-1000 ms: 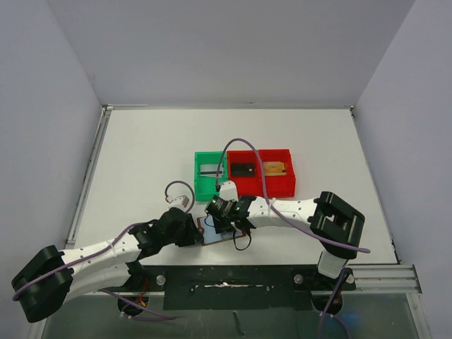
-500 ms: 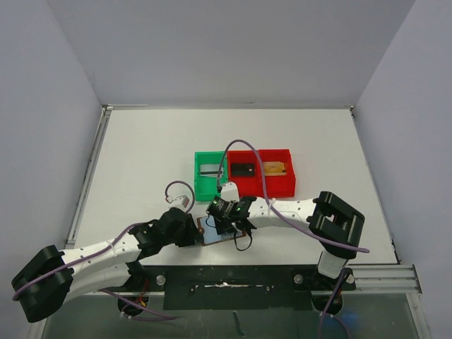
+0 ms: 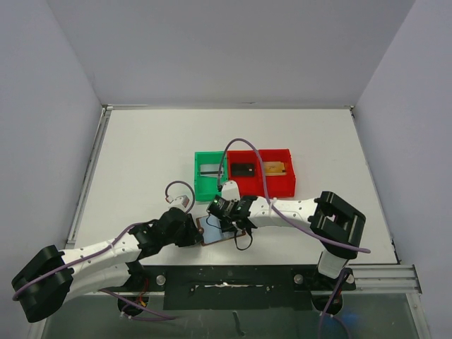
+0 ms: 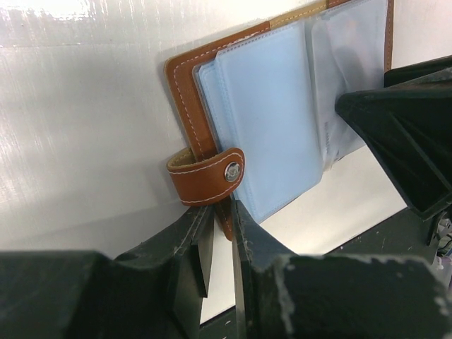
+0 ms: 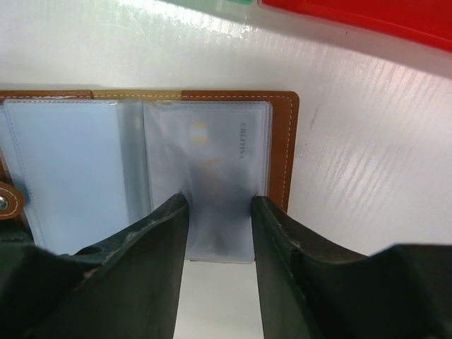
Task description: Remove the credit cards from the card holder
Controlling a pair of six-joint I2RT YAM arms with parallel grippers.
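While the left claw (image 4: pixel 220 212) clamps its edge, the wallet (image 4: pixel 189 92) lies open. Right claw (image 5: pixel 219 205) apart, over the grey card (image 5: pixel 212 155).

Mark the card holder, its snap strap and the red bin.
card holder (image 5: pixel 284 148), right wrist view, brown leather right edge.
snap strap (image 4: pixel 201 176), left wrist view, middle of the strap.
red bin (image 3: pixel 277 188), top external view, front wall.
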